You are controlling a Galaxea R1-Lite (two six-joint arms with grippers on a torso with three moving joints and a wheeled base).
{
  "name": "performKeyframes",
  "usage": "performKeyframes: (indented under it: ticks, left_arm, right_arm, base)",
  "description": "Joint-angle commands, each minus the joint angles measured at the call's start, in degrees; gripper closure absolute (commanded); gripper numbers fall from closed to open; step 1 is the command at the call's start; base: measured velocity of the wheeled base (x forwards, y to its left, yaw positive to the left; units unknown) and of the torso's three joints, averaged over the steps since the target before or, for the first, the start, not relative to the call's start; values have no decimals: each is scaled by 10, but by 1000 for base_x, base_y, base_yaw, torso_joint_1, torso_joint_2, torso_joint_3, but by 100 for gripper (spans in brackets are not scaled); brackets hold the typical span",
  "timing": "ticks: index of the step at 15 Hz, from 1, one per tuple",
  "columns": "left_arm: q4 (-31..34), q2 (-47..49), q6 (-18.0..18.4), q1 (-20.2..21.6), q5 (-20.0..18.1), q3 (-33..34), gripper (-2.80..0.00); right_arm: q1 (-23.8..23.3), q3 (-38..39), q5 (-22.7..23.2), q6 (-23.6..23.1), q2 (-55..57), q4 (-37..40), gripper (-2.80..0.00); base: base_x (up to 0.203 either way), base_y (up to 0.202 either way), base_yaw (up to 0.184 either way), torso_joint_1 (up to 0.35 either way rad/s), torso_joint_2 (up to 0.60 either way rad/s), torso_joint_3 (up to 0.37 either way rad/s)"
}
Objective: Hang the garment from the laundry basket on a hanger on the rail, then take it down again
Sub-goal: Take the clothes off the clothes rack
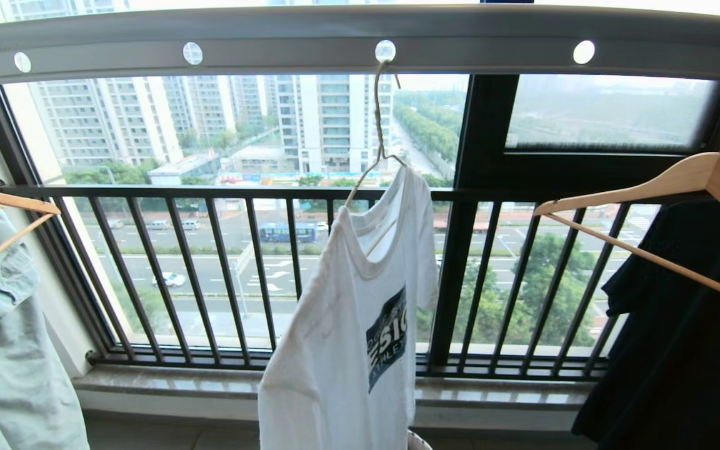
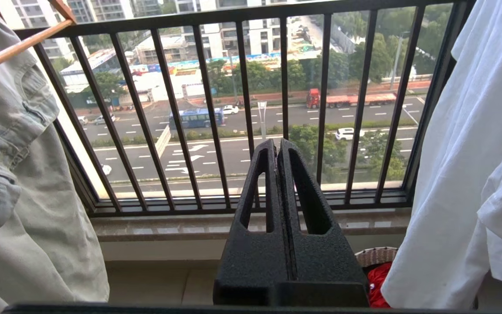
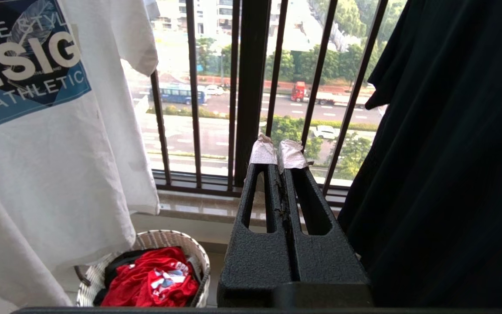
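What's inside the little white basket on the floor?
The laundry basket holds a crumpled red garment with something dark beside it. Whatever lies underneath is covered.

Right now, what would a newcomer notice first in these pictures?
First the white T-shirt with its blue logo, hanging askew on a thin wire hanger hooked into a hole of the grey rail. Then the small woven basket below it on the floor, holding a red garment.
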Motion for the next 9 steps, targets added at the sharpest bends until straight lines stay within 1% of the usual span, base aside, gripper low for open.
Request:
performKeyframes:
  ticks: [1,2,4,6,8,9]
  left_arm:
    - [-1,78,12,-3,-12,-69,0]
    - [-1,124,18,-5,-23,-113,0]
    - [-2,221,46,-15,-55,-189,0]
    - [-2,336,62,-22,-94,-286,0]
    - [-1,441,56,-41,-130,-384,0]
    - [-1,485,40,-69,-143,-428,0]
  right_arm:
    - [0,0,0,0,0,0,0]
    - [0,0,0,0,1,0,0]
    - [0,0,0,0,0,0,0]
    - [0,0,0,0,1,0,0]
    - [0,0,0,0,0,0,0]
    - [0,0,0,-1,1,0,0]
  base:
    - [0,0,0,0,0,0]
    - [0,0,0,0,0,0]
    - [0,0,0,0,0,0]
    - [0,0,0,0,0,0]
    - [0,0,0,0,0,0]
    - [0,0,0,0,0,0]
